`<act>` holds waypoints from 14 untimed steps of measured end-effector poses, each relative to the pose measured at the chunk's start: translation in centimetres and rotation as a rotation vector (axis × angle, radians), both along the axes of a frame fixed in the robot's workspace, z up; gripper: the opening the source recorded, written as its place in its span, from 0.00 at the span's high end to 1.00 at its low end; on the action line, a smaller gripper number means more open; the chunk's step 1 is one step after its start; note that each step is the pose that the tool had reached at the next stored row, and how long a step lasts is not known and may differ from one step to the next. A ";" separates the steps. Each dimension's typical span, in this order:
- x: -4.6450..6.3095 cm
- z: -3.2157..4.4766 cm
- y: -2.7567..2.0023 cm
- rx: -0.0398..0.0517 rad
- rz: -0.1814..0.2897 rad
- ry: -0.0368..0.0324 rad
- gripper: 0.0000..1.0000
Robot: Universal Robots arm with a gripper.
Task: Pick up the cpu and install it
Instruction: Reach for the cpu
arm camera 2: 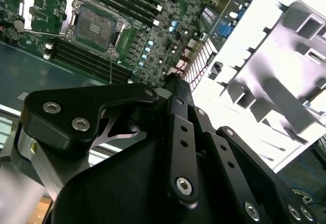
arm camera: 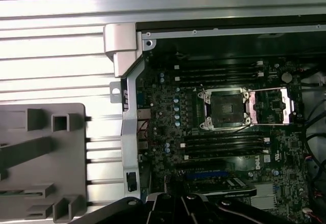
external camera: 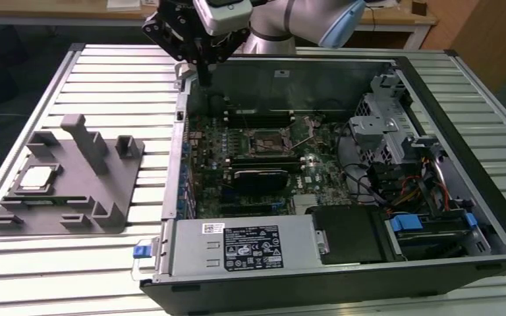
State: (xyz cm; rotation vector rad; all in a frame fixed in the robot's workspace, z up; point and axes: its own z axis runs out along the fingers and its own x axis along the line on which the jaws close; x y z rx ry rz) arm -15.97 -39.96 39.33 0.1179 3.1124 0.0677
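Exterior view: the tool (external camera: 205, 74), pressed together and empty, hangs above the case (external camera: 180, 131) wall. The cpu (external camera: 37, 178) rests on the fixture (external camera: 103, 197), well apart from the tool, beyond that wall. Second wrist view: socket (arm camera 2: 96, 28) lies open ahead of the tool. First wrist view: fixture (arm camera: 41, 147) posts stand proud; a low approach risks striking them or the wall.

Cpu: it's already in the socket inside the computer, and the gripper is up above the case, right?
No. The exterior view shows the cpu lying on the grey holder outside the case; the socket is empty. The gripper is up above the case, as you said.
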 end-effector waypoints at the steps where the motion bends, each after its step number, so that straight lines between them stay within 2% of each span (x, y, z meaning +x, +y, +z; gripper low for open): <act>1: -0.1 0.00 0.00 0.0000 0.000 0.0000 0.89; 14: -1.1 0.00 -0.02 0.0001 0.000 -0.0001 0.89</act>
